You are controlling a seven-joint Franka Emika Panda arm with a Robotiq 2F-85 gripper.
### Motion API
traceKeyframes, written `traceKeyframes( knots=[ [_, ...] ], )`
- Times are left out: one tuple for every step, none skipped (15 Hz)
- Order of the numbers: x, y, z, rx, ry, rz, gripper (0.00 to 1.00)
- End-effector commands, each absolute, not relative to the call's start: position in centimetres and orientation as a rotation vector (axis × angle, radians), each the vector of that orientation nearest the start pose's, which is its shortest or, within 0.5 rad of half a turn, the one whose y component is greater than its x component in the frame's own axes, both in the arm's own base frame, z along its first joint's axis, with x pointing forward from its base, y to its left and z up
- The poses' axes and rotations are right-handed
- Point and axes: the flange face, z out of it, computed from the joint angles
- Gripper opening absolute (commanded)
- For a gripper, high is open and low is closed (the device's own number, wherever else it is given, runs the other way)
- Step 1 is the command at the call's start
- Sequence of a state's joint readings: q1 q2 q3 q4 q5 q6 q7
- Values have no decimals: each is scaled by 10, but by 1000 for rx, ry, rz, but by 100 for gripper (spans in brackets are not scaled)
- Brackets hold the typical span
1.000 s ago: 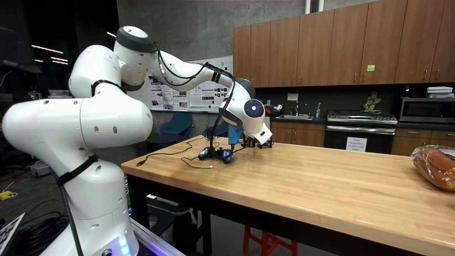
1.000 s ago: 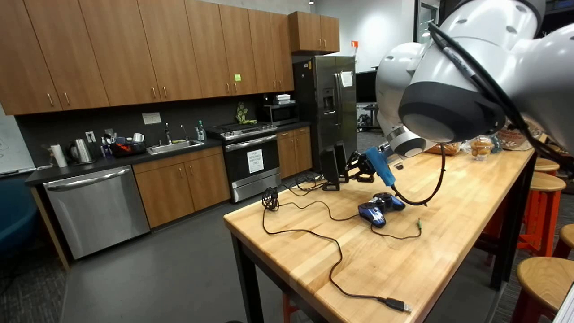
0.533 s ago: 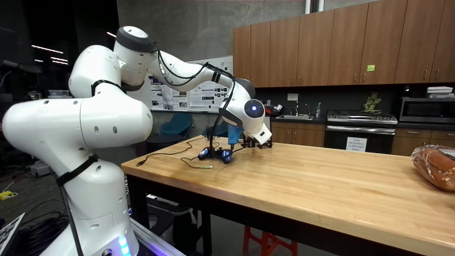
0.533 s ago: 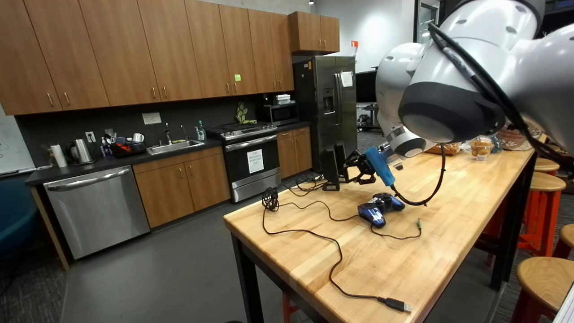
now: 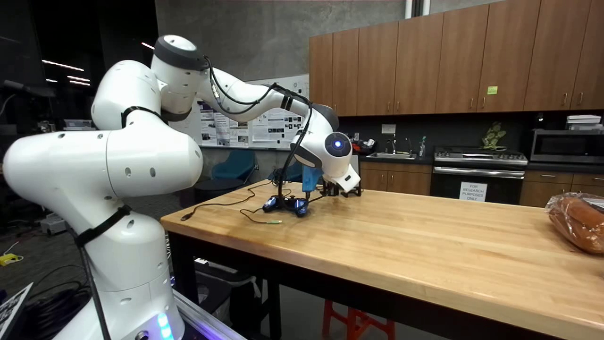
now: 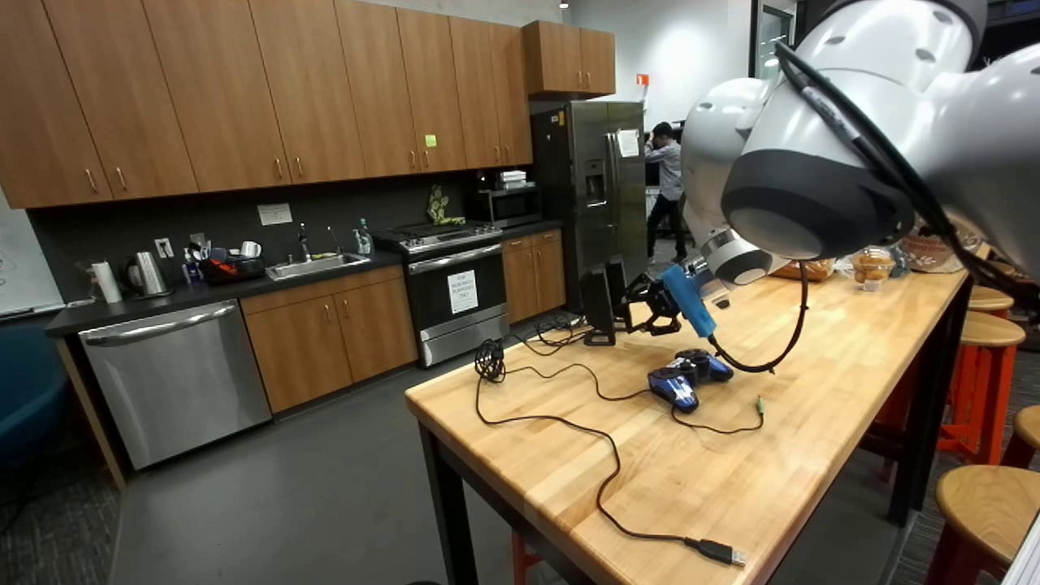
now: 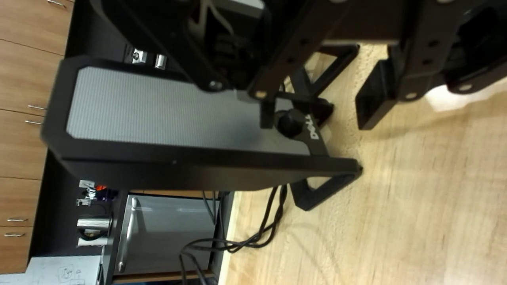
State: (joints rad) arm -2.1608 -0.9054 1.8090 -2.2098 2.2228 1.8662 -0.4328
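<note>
The speaker (image 7: 178, 109) stood upright on the table (image 7: 416, 198), its knob (image 7: 291, 123) showing between the fingers (image 7: 374, 95) in the wrist view (whether one touched it, I couldn't tell). The gripper (image 7: 317, 113) was partway open, clasping nothing: the reach looked nearly done, a hold not yet made. A gamepad (image 6: 689, 376) lay nearby.

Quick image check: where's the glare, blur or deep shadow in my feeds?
Wrist view: the tool is dark and partly blurred, yet the speaker shows legible DELL lettering. In an exterior view, soft sheen lies on the tabletop, with dark shadow beneath it; in an exterior view, the wall beyond the fridge has a bright patch.
</note>
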Motion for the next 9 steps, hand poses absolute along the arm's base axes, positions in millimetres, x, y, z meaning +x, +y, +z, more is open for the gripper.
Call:
traceKeyframes(
  knots=[
    [556,-119,262,-1855,1125,-583,24],
    [556,-119,261,-1856,1125,-582,18],
    [556,-119,261,-1856,1126,-581,10],
    [556,-119,261,-1857,1127,-581,1],
    [556,-119,261,-1856,1128,-581,0],
    [556,-119,261,-1856,1128,-579,0],
    [556,-119,261,-1856,1128,-578,0],
    [556,-119,261,-1855,1129,-577,26],
    [556,-119,261,-1855,1128,-575,27]
  ],
)
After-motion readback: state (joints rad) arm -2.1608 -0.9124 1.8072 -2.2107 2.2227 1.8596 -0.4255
